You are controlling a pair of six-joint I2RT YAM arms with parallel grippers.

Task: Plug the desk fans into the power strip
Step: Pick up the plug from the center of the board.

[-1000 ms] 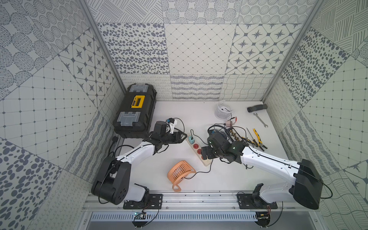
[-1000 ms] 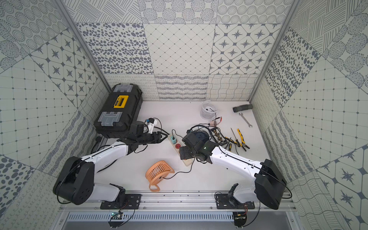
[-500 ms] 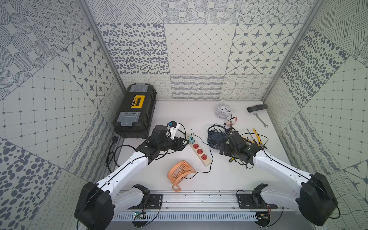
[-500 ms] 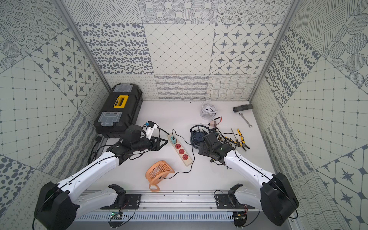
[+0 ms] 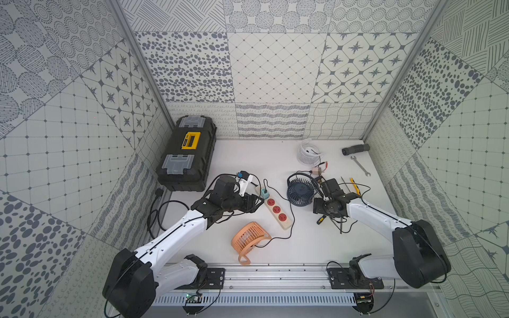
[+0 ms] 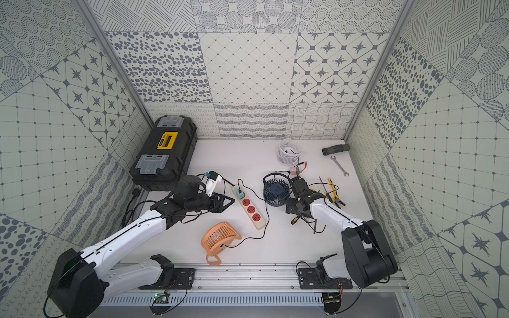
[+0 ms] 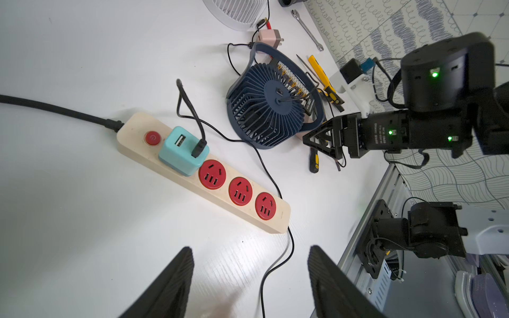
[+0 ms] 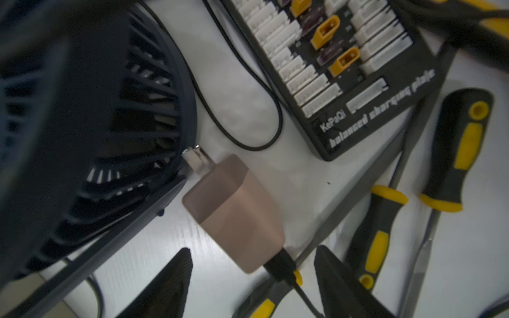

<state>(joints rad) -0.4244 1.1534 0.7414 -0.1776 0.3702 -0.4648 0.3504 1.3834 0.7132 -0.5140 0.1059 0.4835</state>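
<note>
The cream power strip (image 5: 285, 224) (image 6: 259, 225) (image 7: 278, 220) lies mid-table. A teal adapter (image 7: 181, 150) sits in its first socket, and its black cord runs to the orange fan (image 5: 248, 242). A navy desk fan (image 5: 300, 191) (image 7: 264, 110) (image 8: 82, 124) lies right of the strip. Beside its base lies a pink adapter (image 8: 237, 212) with a black cable in it. My right gripper (image 8: 250, 256) (image 5: 316, 208) is open, its fingers either side of the adapter's cable end without touching it. My left gripper (image 7: 249, 252) (image 5: 257, 202) hovers open and empty left of the strip.
A black toolbox (image 5: 187, 154) stands at the back left. A white fan (image 5: 308, 151), a second pink adapter (image 5: 316, 171), a wrench (image 5: 359, 165) and a black cylinder (image 5: 355, 149) lie at the back right. Screwdrivers (image 8: 451, 154) and a charging board (image 8: 344, 68) crowd my right gripper.
My right arm has swung from over the power strip to the right side of the navy fan, and its jaws have narrowed. My left gripper has shifted slightly along the strip, still open.
</note>
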